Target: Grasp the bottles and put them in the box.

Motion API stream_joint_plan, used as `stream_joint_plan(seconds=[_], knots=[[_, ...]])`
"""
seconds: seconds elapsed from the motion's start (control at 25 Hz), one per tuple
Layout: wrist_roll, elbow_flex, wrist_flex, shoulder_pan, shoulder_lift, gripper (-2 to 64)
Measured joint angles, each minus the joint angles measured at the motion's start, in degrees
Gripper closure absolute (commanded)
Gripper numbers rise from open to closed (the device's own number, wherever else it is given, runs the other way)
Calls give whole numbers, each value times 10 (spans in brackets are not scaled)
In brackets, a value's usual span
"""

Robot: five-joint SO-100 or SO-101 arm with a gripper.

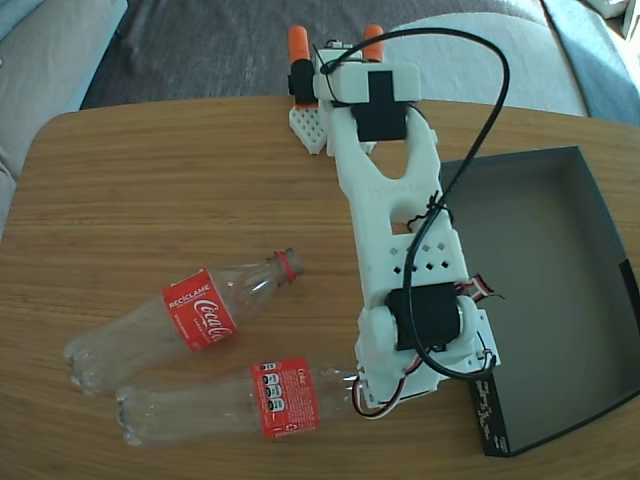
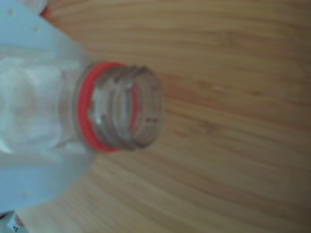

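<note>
Two clear Coca-Cola bottles with red labels lie on the wooden table [image 1: 150,200] at the left of the fixed view. The farther bottle [image 1: 200,312] lies free, its neck pointing right. The nearer bottle [image 1: 215,408] has its open neck under the white arm's head. In the wrist view that bottle's threaded mouth and red ring [image 2: 121,109] fill the left half, with one broad pale finger of my gripper [image 2: 82,109] behind its shoulder, showing above and below. Whether the fingers press on it does not show. The box [image 1: 545,290], grey inside with a black side, sits at the right.
The arm's base is fixed at the table's far edge with orange clamps [image 1: 297,45]. A black cable [image 1: 490,110] loops from the base to the wrist over the box's left side. A grey sofa lies beyond the table.
</note>
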Motion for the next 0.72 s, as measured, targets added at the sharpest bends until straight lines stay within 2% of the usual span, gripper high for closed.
stream_joint_plan(seconds=[0.08,0.28,0.72], knots=[[-6,0,0,10,0,381],[-28,0,-1,30,0,383],[-28,0,-7,32,0,378]])
